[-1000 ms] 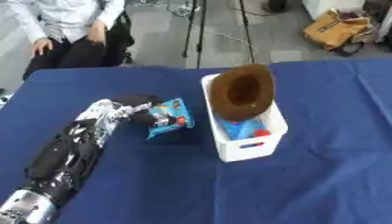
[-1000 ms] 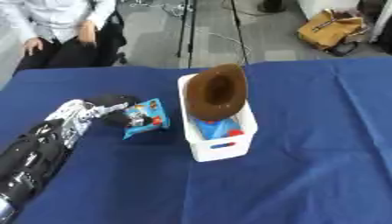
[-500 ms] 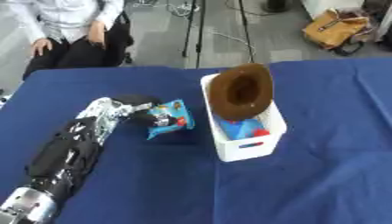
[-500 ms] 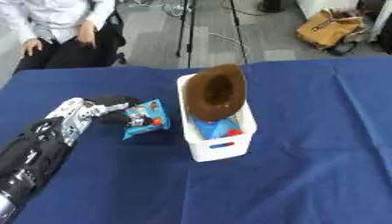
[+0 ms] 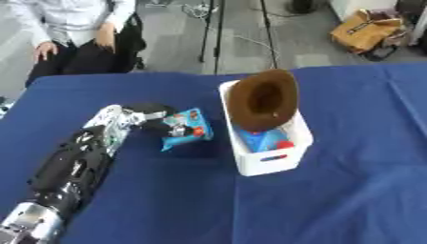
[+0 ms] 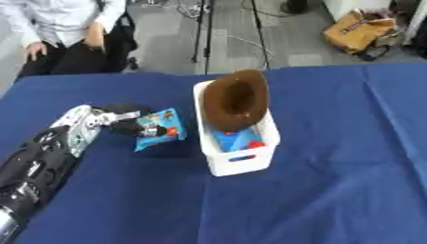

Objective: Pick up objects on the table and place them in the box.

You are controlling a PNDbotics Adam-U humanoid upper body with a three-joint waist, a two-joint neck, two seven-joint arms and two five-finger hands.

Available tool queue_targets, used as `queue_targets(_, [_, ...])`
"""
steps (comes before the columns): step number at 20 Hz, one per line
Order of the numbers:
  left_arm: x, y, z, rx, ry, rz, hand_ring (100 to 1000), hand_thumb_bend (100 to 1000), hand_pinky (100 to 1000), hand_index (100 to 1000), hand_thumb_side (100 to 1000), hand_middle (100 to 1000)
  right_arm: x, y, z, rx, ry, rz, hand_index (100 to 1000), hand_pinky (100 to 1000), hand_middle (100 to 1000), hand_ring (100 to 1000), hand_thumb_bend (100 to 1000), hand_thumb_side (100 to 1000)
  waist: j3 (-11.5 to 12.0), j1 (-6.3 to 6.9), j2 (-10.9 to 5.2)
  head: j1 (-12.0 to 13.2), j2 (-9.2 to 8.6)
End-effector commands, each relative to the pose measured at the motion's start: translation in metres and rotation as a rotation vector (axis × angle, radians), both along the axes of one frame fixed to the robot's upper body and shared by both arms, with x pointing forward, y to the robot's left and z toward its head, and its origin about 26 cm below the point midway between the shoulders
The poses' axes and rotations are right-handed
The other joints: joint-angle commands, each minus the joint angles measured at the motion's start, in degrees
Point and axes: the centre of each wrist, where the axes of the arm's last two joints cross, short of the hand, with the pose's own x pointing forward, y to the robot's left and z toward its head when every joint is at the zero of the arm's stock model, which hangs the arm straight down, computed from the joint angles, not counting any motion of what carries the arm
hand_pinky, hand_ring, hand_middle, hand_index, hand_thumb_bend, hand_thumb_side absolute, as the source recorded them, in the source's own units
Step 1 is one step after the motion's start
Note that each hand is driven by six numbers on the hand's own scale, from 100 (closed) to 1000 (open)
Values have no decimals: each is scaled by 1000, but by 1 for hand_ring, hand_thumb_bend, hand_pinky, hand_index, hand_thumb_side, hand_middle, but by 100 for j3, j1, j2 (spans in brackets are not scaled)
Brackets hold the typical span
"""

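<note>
The left robot hand (image 5: 148, 114) reaches in from the near left corner of the worktop (image 5: 350, 190), and its fingers close on the left edge of a blue snack packet (image 5: 185, 129). The packet lies towards the left-centre of the blue cloth, just beside the white box (image 5: 275, 159) and apart from its left wall. Its long axis runs roughly from left to right, leaning a little nearer at the left end, printed face up.

It looks light, thin and crinkly, likely to slide on the cloth and to flop if held by one corner; a pinch across an edge seam seems the safest hold.

The box already holds a brown hat (image 5: 263, 100) sitting upside down and some red and blue items (image 5: 265, 140) beneath. The right robot hand is out of view.
</note>
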Motion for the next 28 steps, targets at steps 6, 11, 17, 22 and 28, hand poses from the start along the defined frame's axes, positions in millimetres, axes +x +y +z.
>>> queue_targets(6, [1,8,8,148,0,17,1000,850,1000,1000,1000,1000,-4,0,8,-2,-35,22,632,802,624,732,100,927,-19,-21,-89,9,-22])
queue_targets(11, [1,8,0,194,24,7,1000,873,1000,1000,1000,1000,-5,-1,9,5,-38,24,630,801,622,730,100,925,-19,-11,-81,8,-12])
queue_targets(17, [1,7,-6,220,38,6,1000,880,1000,1000,1000,1000,-5,-2,9,9,-41,27,624,801,616,729,100,921,-25,-4,-77,4,-15])
queue_targets(22, [2,4,-6,220,35,1,1000,733,1000,1000,1000,1000,-5,-2,9,11,-40,28,624,802,615,729,100,916,-26,-9,-73,13,-10])
queue_targets(28, [3,1,-4,212,40,-3,1000,553,1000,1000,862,1000,-5,-2,9,15,-38,28,623,807,614,730,100,917,-12,0,-75,14,-12])
